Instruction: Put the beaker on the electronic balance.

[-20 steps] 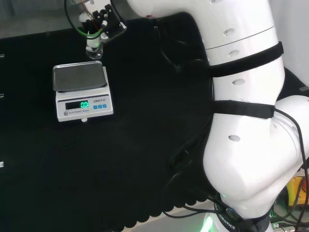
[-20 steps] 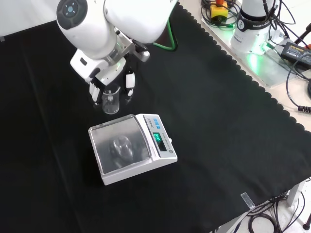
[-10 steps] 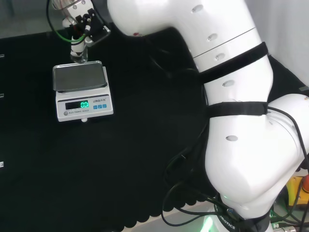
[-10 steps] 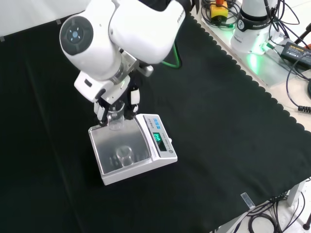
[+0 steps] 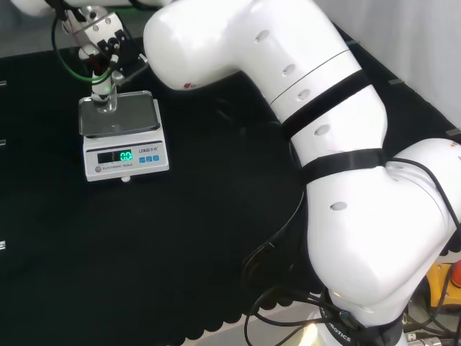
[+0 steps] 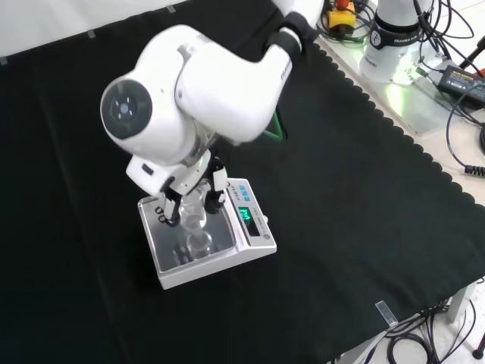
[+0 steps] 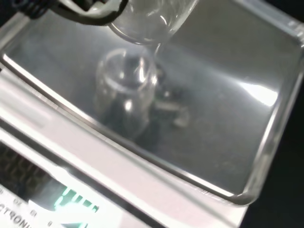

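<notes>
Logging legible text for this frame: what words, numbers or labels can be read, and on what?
On the electronic balance, the display: green digits, too small to quote reliably.
The panel print under the display: too small to read.
Lettering on the arm base: cut off, unreadable.

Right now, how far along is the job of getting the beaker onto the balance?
Nearly there. The robot hand has the beaker gripped and over the balance pan. The wrist view shows the beaker's reflection in the steel pan, so it seems to be just above it or barely touching. Left to do: set it down, open the fingers and withdraw.
</notes>
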### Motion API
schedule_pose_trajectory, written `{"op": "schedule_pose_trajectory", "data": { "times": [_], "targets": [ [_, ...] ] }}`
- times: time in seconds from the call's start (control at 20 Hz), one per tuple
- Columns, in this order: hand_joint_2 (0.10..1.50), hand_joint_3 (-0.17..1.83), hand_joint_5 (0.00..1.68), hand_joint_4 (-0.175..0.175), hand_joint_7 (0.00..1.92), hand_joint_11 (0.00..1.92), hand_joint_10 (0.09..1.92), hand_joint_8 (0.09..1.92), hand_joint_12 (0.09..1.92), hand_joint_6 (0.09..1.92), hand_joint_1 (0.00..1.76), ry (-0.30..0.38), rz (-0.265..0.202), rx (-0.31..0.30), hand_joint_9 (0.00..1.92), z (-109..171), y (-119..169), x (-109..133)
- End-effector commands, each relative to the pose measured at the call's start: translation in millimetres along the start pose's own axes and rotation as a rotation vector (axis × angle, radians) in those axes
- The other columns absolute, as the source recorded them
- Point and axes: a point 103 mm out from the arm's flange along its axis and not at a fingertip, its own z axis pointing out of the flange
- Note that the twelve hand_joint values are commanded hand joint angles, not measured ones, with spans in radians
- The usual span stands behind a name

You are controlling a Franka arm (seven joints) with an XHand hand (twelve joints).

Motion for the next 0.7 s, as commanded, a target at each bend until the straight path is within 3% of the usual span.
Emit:
{"op": "schedule_pose_trajectory", "data": {
  "times": [0.05,0.45,0.7],
  "targets": [
    [0.73,0.58,0.79,-0.103,0.99,1.14,0.09,0.41,0.93,0.4,0.89,-0.011,-0.038,0.055,1.4,19.8,0.0,15.2],
    [0.73,0.58,0.76,-0.1,0.97,1.12,0.09,0.4,0.93,0.4,0.88,-0.007,-0.026,0.052,1.38,25.3,-4.8,14.1],
    [0.73,0.57,0.69,-0.084,0.87,1.0,0.09,0.45,1.02,0.38,0.85,-0.026,-0.021,0.056,1.29,26.0,-8.5,10.3]
  ]
}}
